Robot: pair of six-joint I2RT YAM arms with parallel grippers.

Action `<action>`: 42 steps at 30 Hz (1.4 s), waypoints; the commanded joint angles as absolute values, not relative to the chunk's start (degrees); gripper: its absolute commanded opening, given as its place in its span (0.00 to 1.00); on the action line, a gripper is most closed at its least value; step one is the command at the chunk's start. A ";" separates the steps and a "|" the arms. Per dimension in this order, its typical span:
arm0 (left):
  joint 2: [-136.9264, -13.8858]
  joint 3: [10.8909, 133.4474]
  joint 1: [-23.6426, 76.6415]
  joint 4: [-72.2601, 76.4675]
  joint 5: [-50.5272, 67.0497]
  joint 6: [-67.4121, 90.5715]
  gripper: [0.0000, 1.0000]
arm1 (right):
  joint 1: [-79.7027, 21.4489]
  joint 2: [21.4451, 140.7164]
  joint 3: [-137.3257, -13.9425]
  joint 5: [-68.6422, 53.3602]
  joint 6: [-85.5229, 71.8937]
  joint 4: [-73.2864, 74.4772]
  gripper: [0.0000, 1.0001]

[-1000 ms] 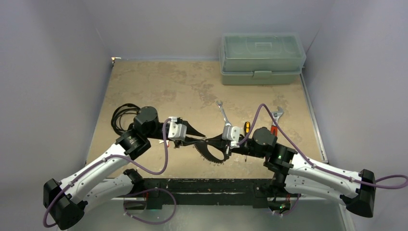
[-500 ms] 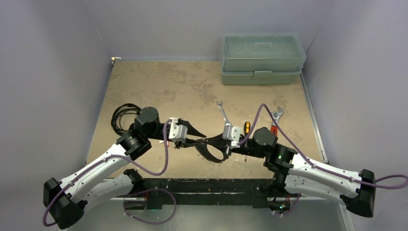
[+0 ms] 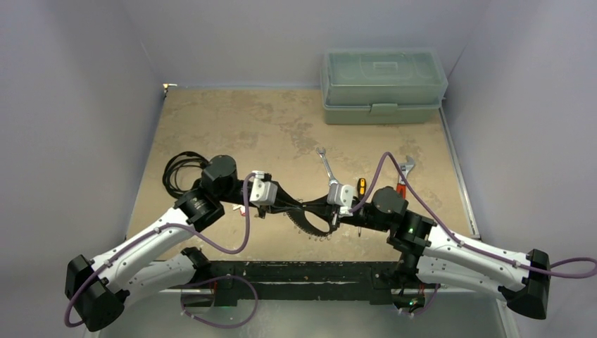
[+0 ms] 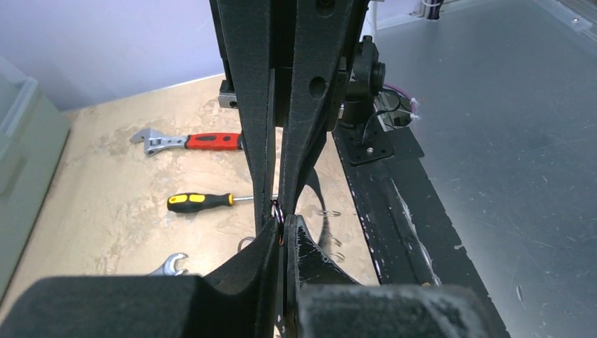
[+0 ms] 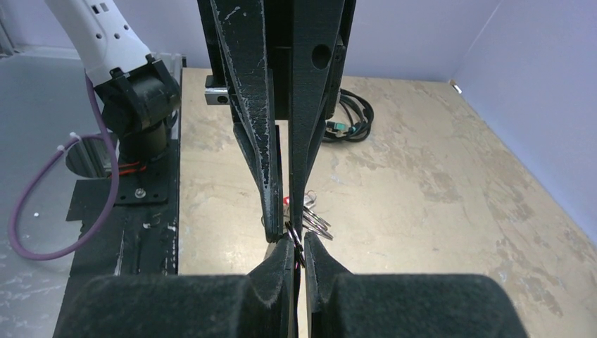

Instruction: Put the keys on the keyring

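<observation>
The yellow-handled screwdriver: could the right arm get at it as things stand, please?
Probably not yet: the screwdriver lies free beside its wrist, but the right gripper is shut on the keyring.

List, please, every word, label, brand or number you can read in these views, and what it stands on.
No text can be read in any view.
On the toolbox lid: a raised rectangular patch, too small and blurred to read.
On the red-handled wrench and the yellow-and-black screwdriver: no legible marking.
</observation>
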State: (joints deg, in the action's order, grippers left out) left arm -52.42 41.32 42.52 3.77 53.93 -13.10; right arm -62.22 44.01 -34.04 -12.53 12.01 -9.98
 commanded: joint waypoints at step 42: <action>-56.93 37.93 42.55 -2.80 42.13 -13.46 0.00 | -62.75 42.88 -24.32 -19.74 2.26 -19.92 0.62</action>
State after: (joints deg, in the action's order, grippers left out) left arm -56.97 38.02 42.78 -1.76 46.96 -12.56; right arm -62.52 42.92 -26.30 -16.21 7.81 -12.64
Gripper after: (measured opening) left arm 0.007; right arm 0.620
